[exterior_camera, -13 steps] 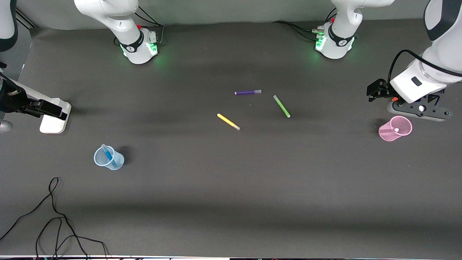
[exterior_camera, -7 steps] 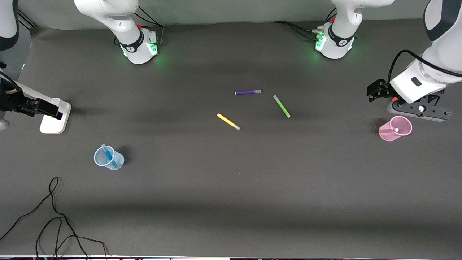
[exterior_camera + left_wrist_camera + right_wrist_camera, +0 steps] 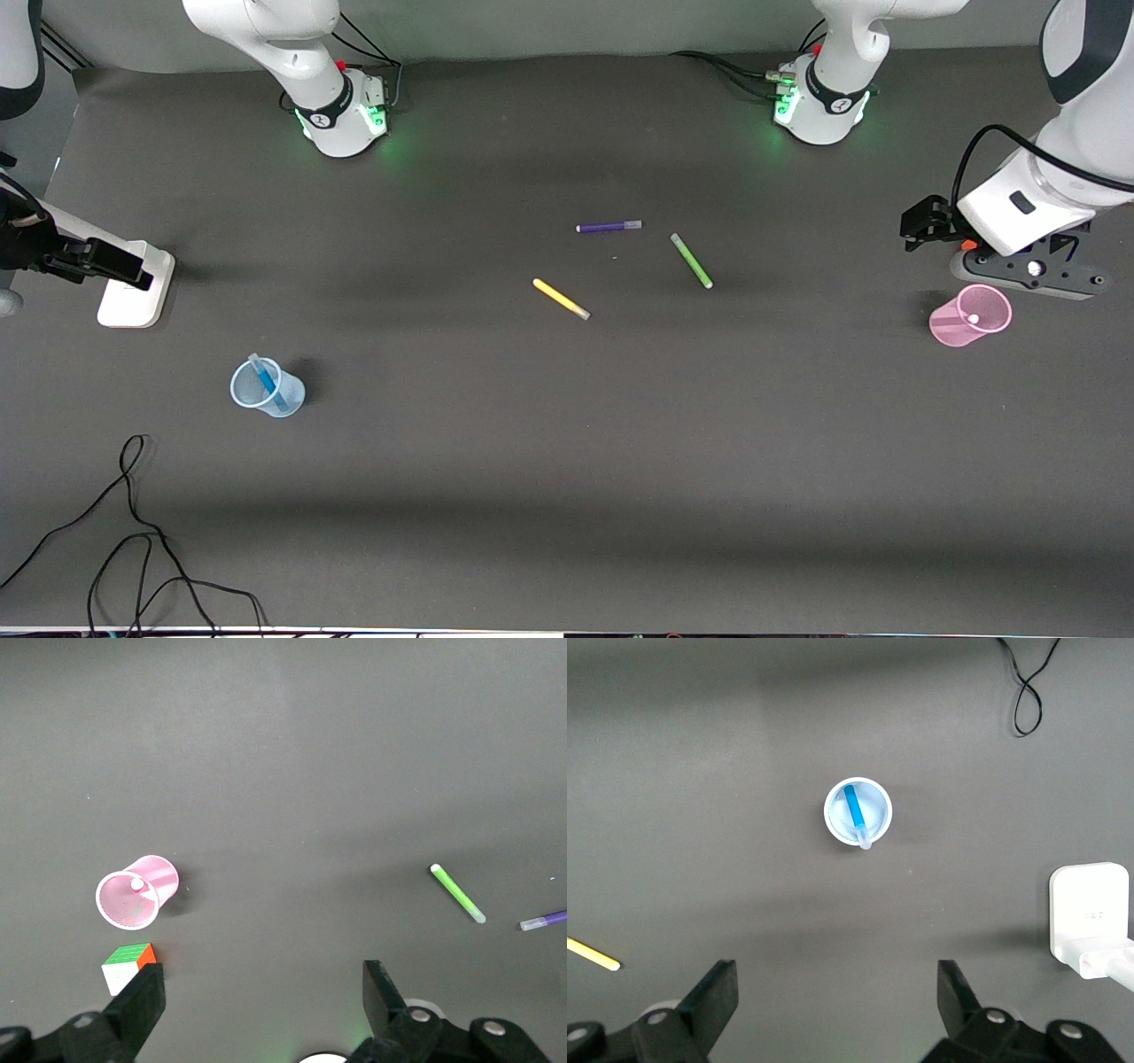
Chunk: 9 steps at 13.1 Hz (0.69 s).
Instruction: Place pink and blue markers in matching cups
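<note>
Right arm's black wrist hardware shifted slightly toward the table edge since a second ago; left arm still; everything on the table unmoved. Blue cup [image 3: 266, 387]: upright, toward the right arm's end, nearer the front camera than the loose markers. Blue marker [image 3: 264, 378]: inside the blue cup, leaning on the rim, pale cap uppermost. Pink cup [image 3: 969, 315]: upright, toward the left arm's end. Pink marker [image 3: 973, 318]: inside the pink cup, only its white end showing at the rim. Cube [image 3: 128, 966]: multicoloured, just beside the pink cup in the left wrist view, hidden under the arm in the front view. Purple marker [image 3: 609, 227], green marker [image 3: 691, 260], yellow marker [image 3: 561, 299]: lying flat and apart mid-table, purple farthest from the front camera, yellow nearest. White block [image 3: 135, 285]: flat on the table toward the right arm's end, farther from the front camera than the blue cup. Black cable [image 3: 133, 532]: looped on the table, nearer the front camera than the blue cup. Left gripper [image 3: 264, 997]: in the air over the table just beside the pink cup and cube, fingers [image 3: 146, 997] spread wide, nothing between them. Right gripper [image 3: 837, 1001]: in the air over bare table near the blue cup, fingers [image 3: 718, 992] spread wide, nothing held.
</note>
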Each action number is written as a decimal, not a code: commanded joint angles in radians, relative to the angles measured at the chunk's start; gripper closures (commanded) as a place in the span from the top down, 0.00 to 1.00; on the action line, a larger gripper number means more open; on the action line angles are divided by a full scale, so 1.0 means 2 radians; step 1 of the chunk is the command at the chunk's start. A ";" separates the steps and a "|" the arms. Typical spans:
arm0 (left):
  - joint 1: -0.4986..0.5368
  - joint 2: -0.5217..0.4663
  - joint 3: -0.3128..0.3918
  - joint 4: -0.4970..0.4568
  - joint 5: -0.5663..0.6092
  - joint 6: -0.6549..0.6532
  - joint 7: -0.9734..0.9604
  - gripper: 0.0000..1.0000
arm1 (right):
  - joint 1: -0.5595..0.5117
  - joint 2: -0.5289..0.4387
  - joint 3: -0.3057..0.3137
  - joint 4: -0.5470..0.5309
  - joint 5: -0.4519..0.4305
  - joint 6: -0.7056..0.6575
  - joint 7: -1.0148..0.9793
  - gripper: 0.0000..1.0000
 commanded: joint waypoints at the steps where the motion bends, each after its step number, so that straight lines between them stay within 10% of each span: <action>1: -0.002 0.002 0.003 0.010 -0.004 -0.011 -0.004 0.99 | -0.006 -0.010 0.006 -0.007 -0.016 -0.003 -0.025 1.00; 9: -0.001 0.002 0.003 0.010 -0.004 -0.010 -0.003 0.99 | -0.006 -0.011 0.006 -0.007 -0.018 -0.004 -0.036 1.00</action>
